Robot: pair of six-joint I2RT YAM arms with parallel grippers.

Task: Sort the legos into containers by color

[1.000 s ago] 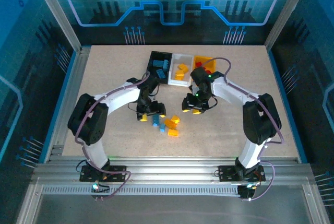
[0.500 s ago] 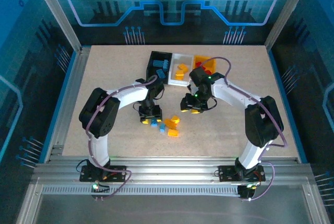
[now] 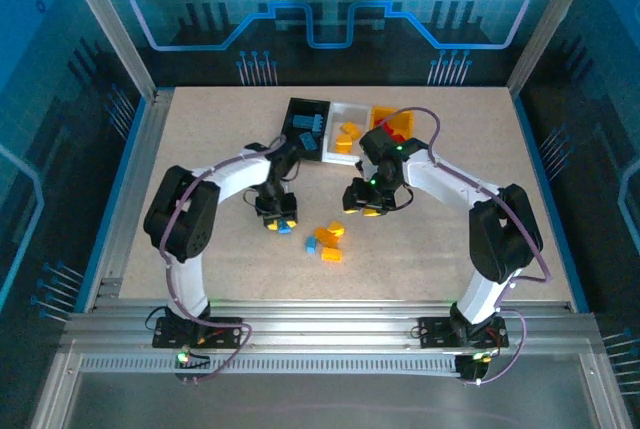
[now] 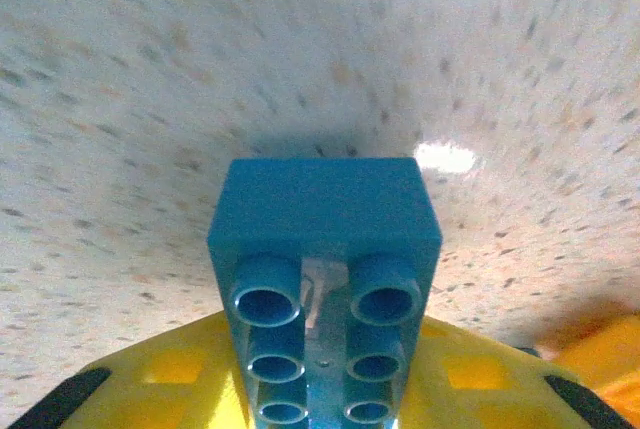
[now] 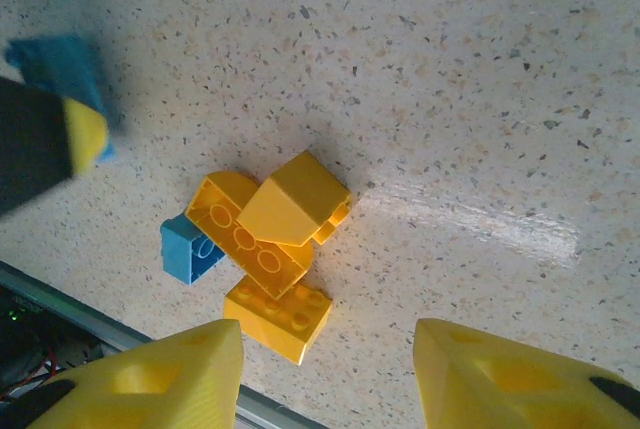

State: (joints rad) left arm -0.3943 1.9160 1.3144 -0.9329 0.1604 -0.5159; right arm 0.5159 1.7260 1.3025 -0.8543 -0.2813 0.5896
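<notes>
The speckled surface point(image 3: 200, 139) carries the row of containers point(image 3: 352, 105) at its far side. Of these, the black bin point(image 3: 294, 112) already holds blue pieces. It lies ahead of the left end effector point(image 3: 281, 222) and slightly to its right, and the way between them is bare. The left arm is the nearer one to that bin.

The right end effector point(image 3: 367, 205) hangs with its yellow fingers point(image 5: 180, 369) spread wide and nothing between them. The loose legos point(image 5: 270, 234) lie to the left of it and nearer the robot's base: a few orange-yellow bricks piled together, with one blue brick touching their edge.

The left end effector is closed on a blue brick point(image 4: 325, 209), lifted off the surface. The brick's long axis runs straight out between the fingers, so its free end leads. The coming move is probably a forward carry to the black bin, with the studded face turned toward the wrist camera.
</notes>
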